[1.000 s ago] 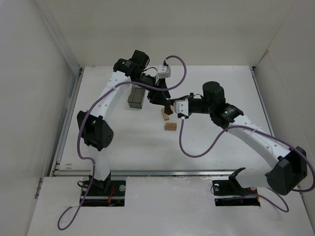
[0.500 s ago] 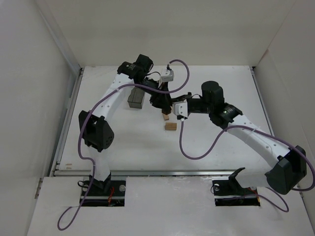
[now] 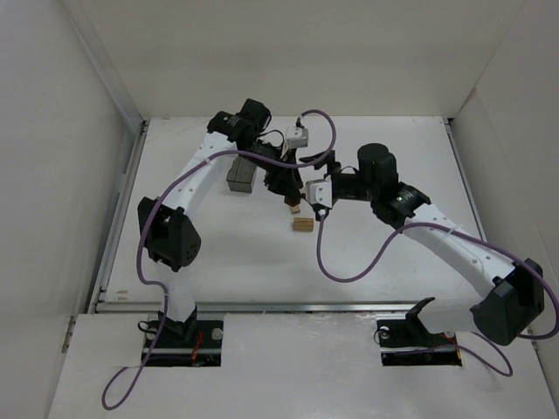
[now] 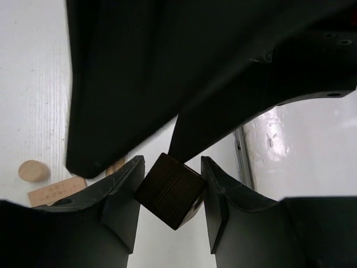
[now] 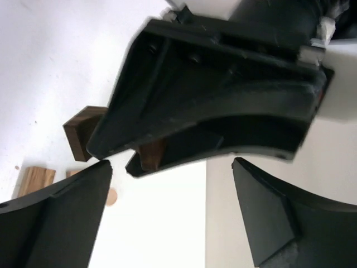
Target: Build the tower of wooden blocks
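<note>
My left gripper (image 4: 171, 165) is shut on a dark-looking wood block (image 4: 169, 191), which sits cornerwise between the jaws. The top view places this left gripper (image 3: 281, 182) mid-table, nose to nose with my right gripper (image 3: 307, 194), and a tan block (image 3: 295, 208) shows just beneath them. My right gripper (image 5: 172, 163) stands wide open with nothing between its fingers. It faces the left gripper's black fingers, from which the brown block (image 5: 82, 133) sticks out. Another light wood block (image 3: 303, 225) lies flat on the table just in front.
A dark grey bin (image 3: 241, 173) stands left of the grippers, close to the left arm. A small round wooden piece (image 4: 32, 170) and a flat wooden piece (image 4: 56, 191) lie on the white table. White walls enclose the table on three sides.
My right gripper was shut and has now opened wide. The left gripper barely moved and closed further on the block; it now holds it alone.
</note>
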Motion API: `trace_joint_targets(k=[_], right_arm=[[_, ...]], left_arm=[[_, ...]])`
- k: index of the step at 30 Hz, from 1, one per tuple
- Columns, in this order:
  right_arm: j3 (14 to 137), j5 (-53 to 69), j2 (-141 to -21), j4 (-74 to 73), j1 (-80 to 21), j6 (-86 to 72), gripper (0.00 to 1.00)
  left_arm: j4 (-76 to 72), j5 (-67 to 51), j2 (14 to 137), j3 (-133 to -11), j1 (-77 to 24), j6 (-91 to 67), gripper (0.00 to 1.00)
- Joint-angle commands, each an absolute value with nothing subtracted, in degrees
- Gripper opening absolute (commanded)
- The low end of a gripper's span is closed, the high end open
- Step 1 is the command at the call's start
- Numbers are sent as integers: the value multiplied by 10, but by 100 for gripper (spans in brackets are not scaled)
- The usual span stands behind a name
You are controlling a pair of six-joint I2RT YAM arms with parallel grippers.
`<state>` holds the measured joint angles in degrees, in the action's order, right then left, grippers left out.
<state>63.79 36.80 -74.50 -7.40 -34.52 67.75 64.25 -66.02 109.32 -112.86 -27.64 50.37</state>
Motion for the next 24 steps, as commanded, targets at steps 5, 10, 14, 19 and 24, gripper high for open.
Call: trace_joint_targets(k=[5,10,14,19,24], right_arm=[[653,296,-729,-64,-348,646,100],[591,279,-695,-34,-348,547,100],[516,239,-625,13,-348,423,100],[433,123,-518,60,-348,262,100],[404,-58,-446,49,-348,61,100]], left_arm=[[648,-637,1071,-1133,-275,522,0],[520,-568,1071,-1097,-275,453,0],[354,-456,1050,-1043,-288,369,0],[179,-362,1000,-927,-307,339,0],[64,-336,950,-792,-337,339,0]])
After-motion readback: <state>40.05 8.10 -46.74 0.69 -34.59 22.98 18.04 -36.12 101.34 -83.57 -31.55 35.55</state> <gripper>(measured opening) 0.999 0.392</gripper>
